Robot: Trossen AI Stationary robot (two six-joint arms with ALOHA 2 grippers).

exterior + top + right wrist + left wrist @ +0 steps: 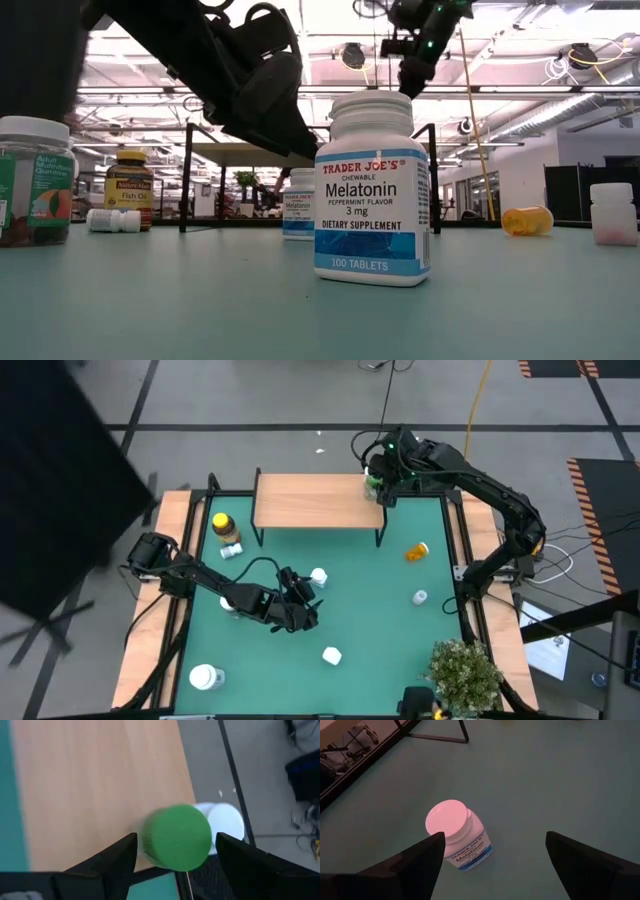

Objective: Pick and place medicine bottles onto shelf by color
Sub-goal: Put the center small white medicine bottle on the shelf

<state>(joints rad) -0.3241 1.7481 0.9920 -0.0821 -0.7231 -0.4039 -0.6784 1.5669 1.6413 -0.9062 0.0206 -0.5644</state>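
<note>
A green-capped medicine bottle (176, 837) stands on the right end of the light-wood shelf (315, 500). My right gripper (176, 842) is above it, open, with a finger on either side of the cap and a narrow gap at each. A white round cap (227, 822) shows just beyond it. My left gripper (495, 855) hovers open over the green mat. An upright white melatonin bottle (457, 832) is just ahead of its fingers, untouched, also seen in the high view (318, 576).
An amber bottle (417, 550) lies on the mat at the right. White bottles (420, 597) (332, 655), a yellow-capped brown bottle (225, 525) and a wide white-lidded jar (205, 678) are scattered about. A potted plant (462, 672) is at the near right corner.
</note>
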